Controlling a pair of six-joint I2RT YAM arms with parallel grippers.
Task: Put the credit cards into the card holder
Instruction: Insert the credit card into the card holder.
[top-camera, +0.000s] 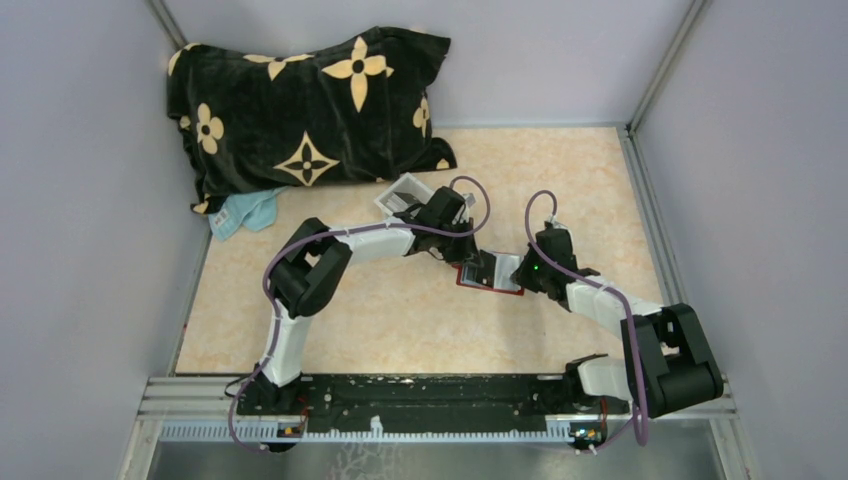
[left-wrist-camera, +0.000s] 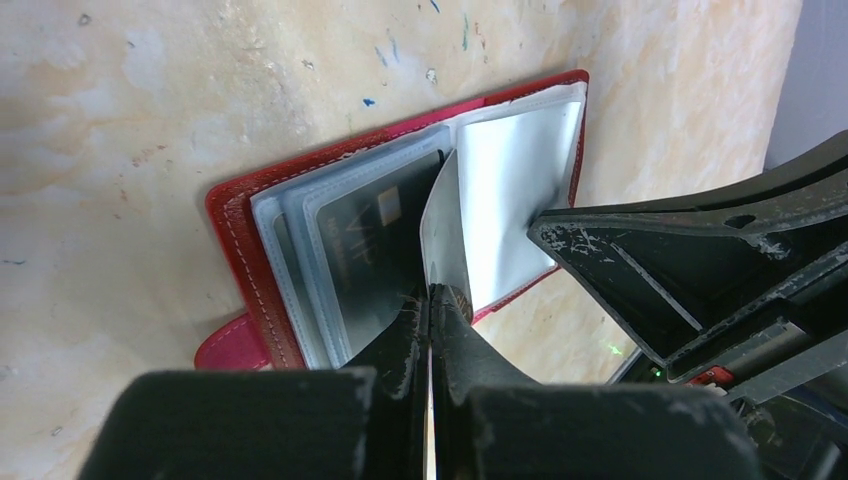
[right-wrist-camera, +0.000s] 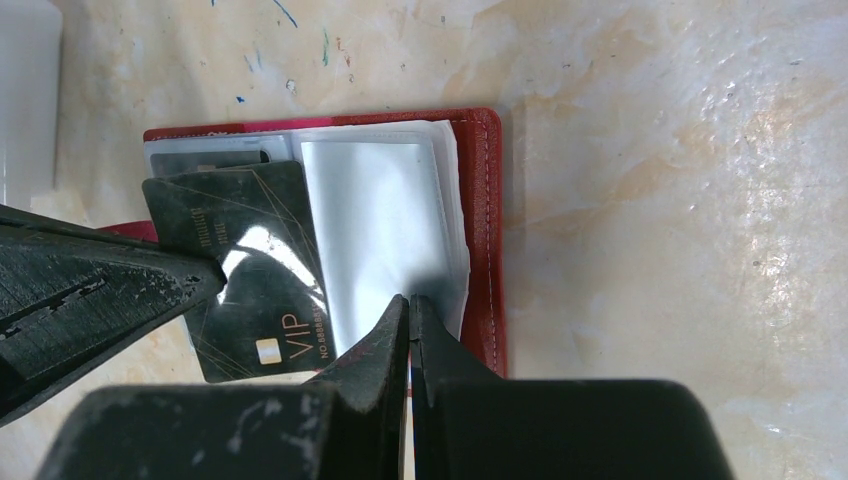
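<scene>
Inside the card holder (left-wrist-camera: 235, 230), dark card (left-wrist-camera: 375, 250); left pincer clenched on dark card, right pincer on sleeve.

A black cushion (top-camera: 310, 110) patterned with tan flowers and four-pointed stars lay slumped in the far left corner of a beige marbled table (top-camera: 560, 170). A light blue cloth (top-camera: 245, 212) poked out from under its lower edge. A small white tray (top-camera: 400, 195) sat just in front of the cushion. Plain grey walls (top-camera: 90, 200) enclosed the scene, and flecks of blue paint (left-wrist-camera: 370, 101) dotted the tabletop.

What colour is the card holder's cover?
The card holder is red, clearest in the right wrist view.
</scene>
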